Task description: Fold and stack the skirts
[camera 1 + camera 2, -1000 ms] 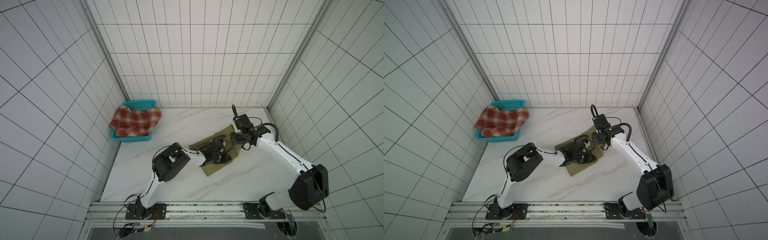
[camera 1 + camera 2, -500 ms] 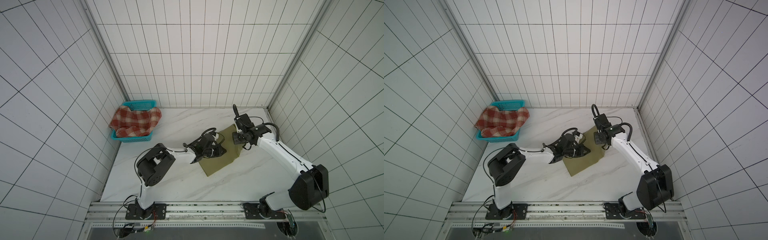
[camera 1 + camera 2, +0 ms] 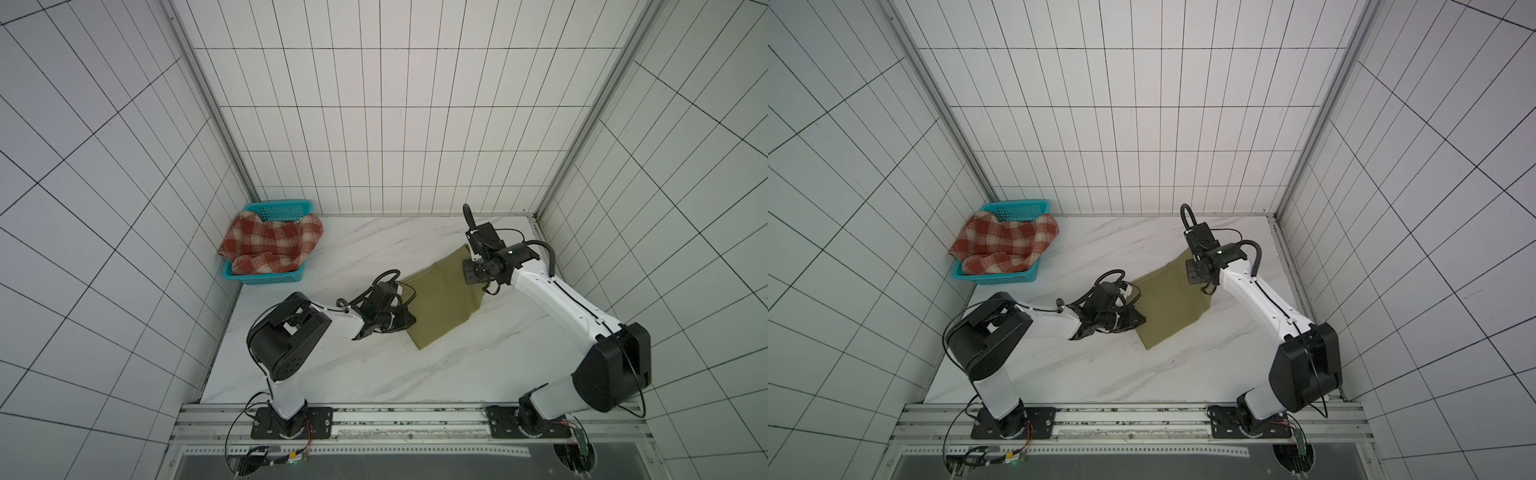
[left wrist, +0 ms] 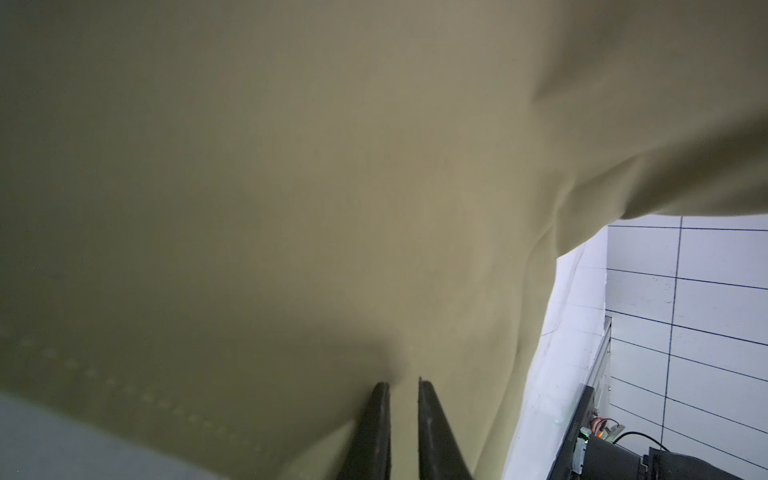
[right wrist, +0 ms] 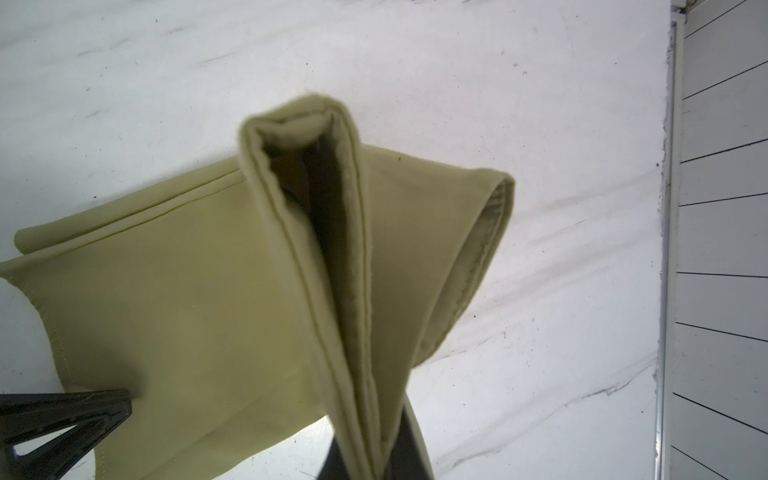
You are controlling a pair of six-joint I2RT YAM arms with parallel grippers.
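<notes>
1 edge of olive skirt (image 3: 442, 305) gripped: left gripper (image 4: 401, 384) slightly open at the cloth, raised hem clamped by right gripper (image 5: 370, 453). Plaid skirt (image 3: 272, 245) draped over teal basket (image 3: 266, 279).

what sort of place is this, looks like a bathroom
Probably a robot lab cell, not a bathroom: two arms bolted to a metal rail, tiled walls boxing in one marble-look table.
</notes>
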